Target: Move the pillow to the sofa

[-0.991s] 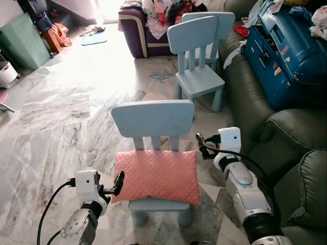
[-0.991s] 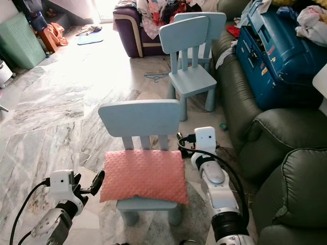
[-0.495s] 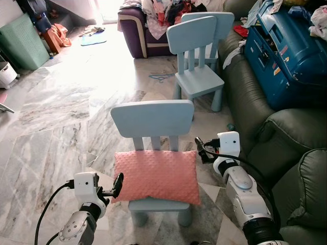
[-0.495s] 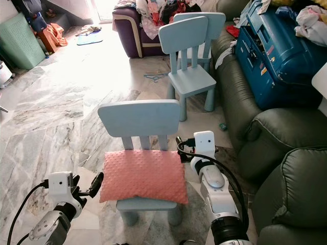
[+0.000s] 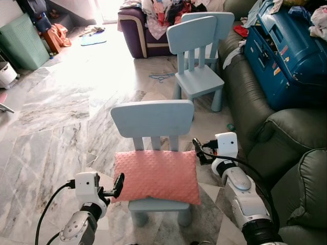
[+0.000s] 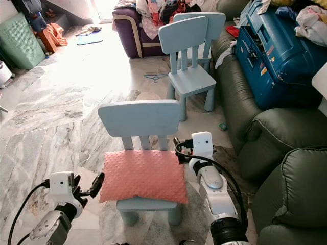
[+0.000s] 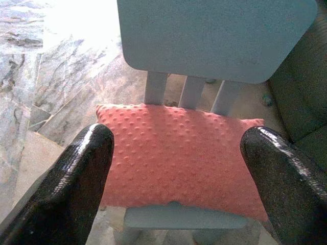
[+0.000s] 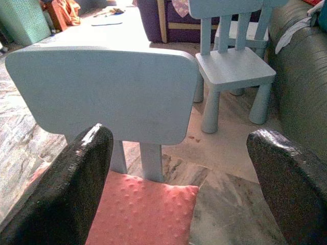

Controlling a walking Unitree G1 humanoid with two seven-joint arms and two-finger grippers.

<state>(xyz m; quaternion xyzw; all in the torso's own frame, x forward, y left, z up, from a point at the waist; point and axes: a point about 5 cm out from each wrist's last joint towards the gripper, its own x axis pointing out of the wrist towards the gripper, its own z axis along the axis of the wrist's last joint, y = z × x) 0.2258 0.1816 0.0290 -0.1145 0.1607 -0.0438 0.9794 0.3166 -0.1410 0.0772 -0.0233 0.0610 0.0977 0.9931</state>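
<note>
Now we have drawn our right gripper [image 5: 198, 151] closer to the right edge of the salmon pillow [image 5: 157, 176], which lies flat on the seat of the near blue child's chair [image 5: 152, 119], so the two-sided grasp looks nearly set. Our left gripper [image 5: 118, 184] waits at the pillow's left edge. Both wrist views show each pair of fingers spread wide and empty. The head views add the green sofa [image 5: 286, 132] beside the chair.
</note>
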